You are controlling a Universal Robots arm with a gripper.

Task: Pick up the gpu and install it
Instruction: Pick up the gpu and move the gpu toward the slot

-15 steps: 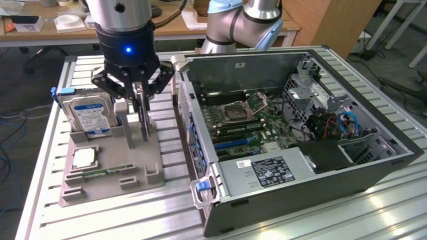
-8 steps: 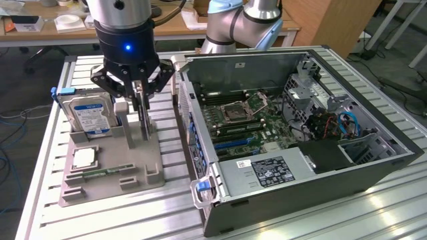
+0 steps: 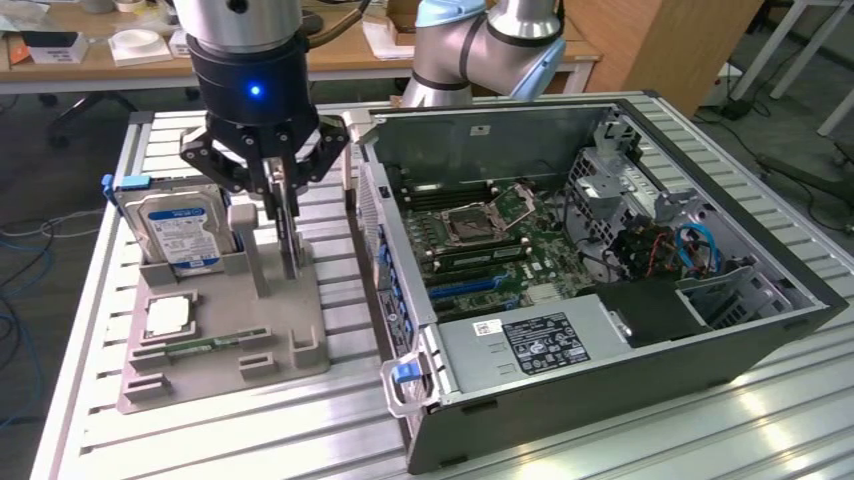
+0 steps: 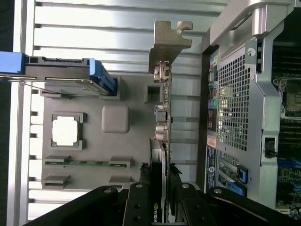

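The gpu [image 3: 290,250] [image 4: 164,117] stands upright on the holder [image 3: 287,318] [image 4: 136,155], between the hard drive [image 3: 180,230] and the computer case [image 3: 521,125].

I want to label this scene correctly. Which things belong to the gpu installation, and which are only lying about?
Job: gripper, closed on the gpu; open computer case; grey holder where the gpu stands.
Lying about: hard drive; processor chip; memory stick.

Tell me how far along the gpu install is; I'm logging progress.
Done: the end effector is closed on the gpu. In hand: the gpu stands upright in the holder, not lifted out. Left: getting it into the case, where no gpu is seated.
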